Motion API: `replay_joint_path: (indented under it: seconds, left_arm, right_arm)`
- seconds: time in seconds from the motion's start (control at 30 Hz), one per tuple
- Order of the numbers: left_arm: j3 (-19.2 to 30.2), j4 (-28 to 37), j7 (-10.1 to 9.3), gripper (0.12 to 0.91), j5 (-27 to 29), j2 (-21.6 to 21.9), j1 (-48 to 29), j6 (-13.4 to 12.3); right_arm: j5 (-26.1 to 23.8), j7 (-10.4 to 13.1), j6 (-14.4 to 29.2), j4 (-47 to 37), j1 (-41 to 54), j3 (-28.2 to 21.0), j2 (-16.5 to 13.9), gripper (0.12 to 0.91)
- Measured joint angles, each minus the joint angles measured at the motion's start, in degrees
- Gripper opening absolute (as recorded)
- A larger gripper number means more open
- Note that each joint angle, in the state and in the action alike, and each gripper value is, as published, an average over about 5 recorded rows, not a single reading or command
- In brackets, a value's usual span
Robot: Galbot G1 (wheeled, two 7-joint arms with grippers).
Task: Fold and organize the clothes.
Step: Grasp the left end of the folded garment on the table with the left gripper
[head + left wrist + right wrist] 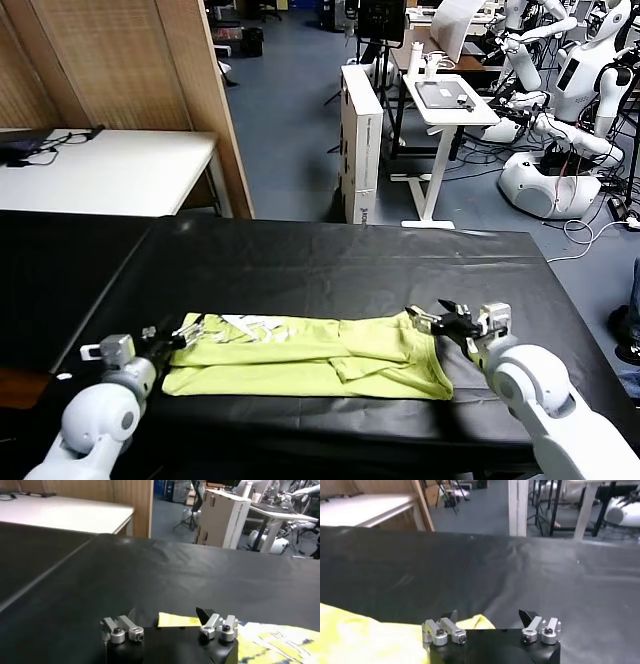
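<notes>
T-shirt (310,355) lies on black counter (330,265), near edge, folded lengthwise into a long band; crosswise folds left. Left tool (182,333) and right tool (436,320) wide, empty, at its ends.

T-shirt (310,356) neck and 1 sleeve folded under, white print (250,325) too small to read
</notes>
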Motion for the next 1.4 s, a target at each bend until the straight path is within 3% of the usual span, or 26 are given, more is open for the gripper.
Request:
replay_joint_path:
  seconds: [0.13,0.23,0.43,0.5,0.6,0.7,1.03,1.1,1.23,1.4]
  left_arm:
    - [0.10,0.42,0.44,0.903,0.16,0.13,-0.09,-0.14]
    - [0.12,0.50,0.81,0.831,0.26,0.20,-0.04,-0.15]
    - [0.38,0.05,1.23,0.515,0.45,0.11,0.36,-0.09]
    - [0.46,-0.17,1.26,0.382,0.44,0.05,0.39,0.02]
    - [0.42,-0.44,1.21,0.217,0.40,0.00,0.37,0.13]
    - [-0.01,-0.45,0.99,0.150,0.37,0.01,0.35,0.06]
    - [-1.45,-0.10,0.82,0.148,0.33,0.58,1.35,-0.31]
    - [-1.47,-0.21,0.85,0.148,0.42,0.51,1.36,-0.30]
    - [-1.52,-0.45,0.98,0.195,0.90,0.48,1.07,-0.33]
    - [-2.48,-0.58,0.92,0.480,-1.10,1.56,1.33,0.73]
  right_arm:
    - [-0.14,-0.05,-0.04,-0.78,0.45,-0.60,0.29,0.726]
    - [-0.23,-0.08,-0.06,-1.13,0.59,-0.83,0.45,0.618]
    - [-0.39,-0.08,0.01,-1.26,0.42,-0.81,0.83,0.276]
    - [-0.52,0.11,0.18,-1.26,0.18,-0.59,1.05,0.190]
    - [-0.66,0.78,0.83,-1.26,-0.33,-0.13,1.49,0.143]
    - [-0.68,1.68,1.74,-1.34,-0.90,0.42,1.97,0.140]
    - [-0.82,2.66,2.80,-1.55,-1.80,1.24,3.90,0.143]
    - [-0.70,2.17,2.82,-1.26,-1.86,1.31,3.96,0.179]
    - [-0.16,0.16,4.27,-0.23,-2.53,2.04,3.34,0.383]
    - [0.77,-2.51,8.42,1.89,-4.49,3.59,1.91,0.704]
